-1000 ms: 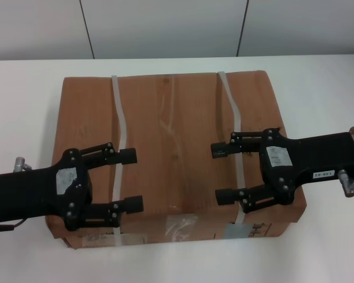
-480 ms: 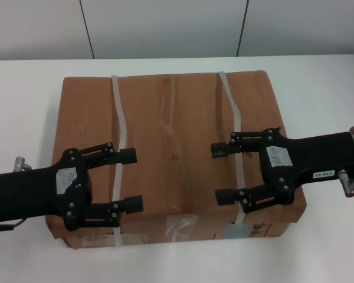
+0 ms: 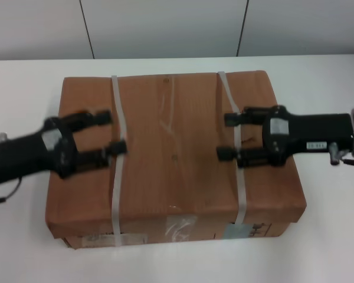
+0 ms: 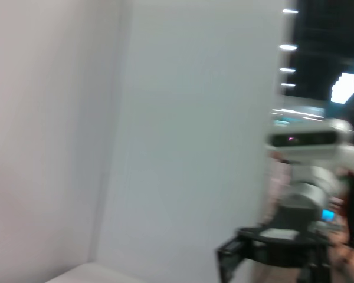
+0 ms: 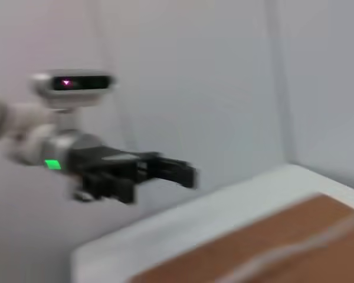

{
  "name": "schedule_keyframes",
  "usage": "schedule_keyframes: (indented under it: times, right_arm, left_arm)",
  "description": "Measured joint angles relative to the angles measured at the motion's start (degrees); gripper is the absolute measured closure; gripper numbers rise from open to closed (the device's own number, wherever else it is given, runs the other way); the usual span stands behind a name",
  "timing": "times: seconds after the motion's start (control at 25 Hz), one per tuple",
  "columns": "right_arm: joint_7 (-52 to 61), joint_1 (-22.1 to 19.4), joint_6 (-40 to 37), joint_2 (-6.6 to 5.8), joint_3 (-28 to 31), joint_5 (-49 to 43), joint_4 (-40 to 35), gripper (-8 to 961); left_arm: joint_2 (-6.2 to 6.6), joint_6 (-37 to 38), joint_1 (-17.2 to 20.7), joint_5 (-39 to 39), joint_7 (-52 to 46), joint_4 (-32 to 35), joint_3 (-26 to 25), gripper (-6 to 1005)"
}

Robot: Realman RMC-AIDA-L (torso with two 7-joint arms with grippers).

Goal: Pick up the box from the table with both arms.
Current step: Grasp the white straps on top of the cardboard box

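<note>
Box (image 3: 174, 156) looks bulky and stiff beneath our left gripper (image 3: 108, 133) and right gripper (image 3: 227, 137), jaws wide and empty, so we'd press its opposite sides.

Even bright light; left gripper (image 3: 109, 132) motion-blurred, wrist views soft

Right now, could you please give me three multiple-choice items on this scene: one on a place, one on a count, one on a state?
1. Where are both pincers?
A. above the box top
B. on the bare table
C. under the box

2. How many white straps bind the box?
A. one
B. two
C. four

3. How are the pincers?
A. both open
B. both shut
C. gripping a strap

Answers:
1 A: the left pincer and right pincer lie over the box, which rests on the table.
2 B: two straps cross the top.
3 A: fingers are apart, holding nothing.
</note>
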Motion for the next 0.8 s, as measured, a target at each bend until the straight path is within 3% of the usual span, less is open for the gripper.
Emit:
schedule_keyframes:
  times: [0.36,0.64,0.8]
  right_arm:
    - [9.45,-1.38,16.23,0.12,0.15,0.00,0.59,108]
    - [14.39,-0.74,25.58,0.26,0.05,0.00,4.36,115]
    - [14.81,0.42,27.23,0.64,-0.33,0.00,6.32,119]
  left_arm:
    - [0.12,-16.15,1.25,-3.95,-13.71,-0.53,0.09,171]
    - [0.15,-22.88,0.79,-3.01,-18.88,0.75,0.16,172]
    - [0.23,-27.01,-0.33,-1.07,-21.04,3.01,0.18,172]
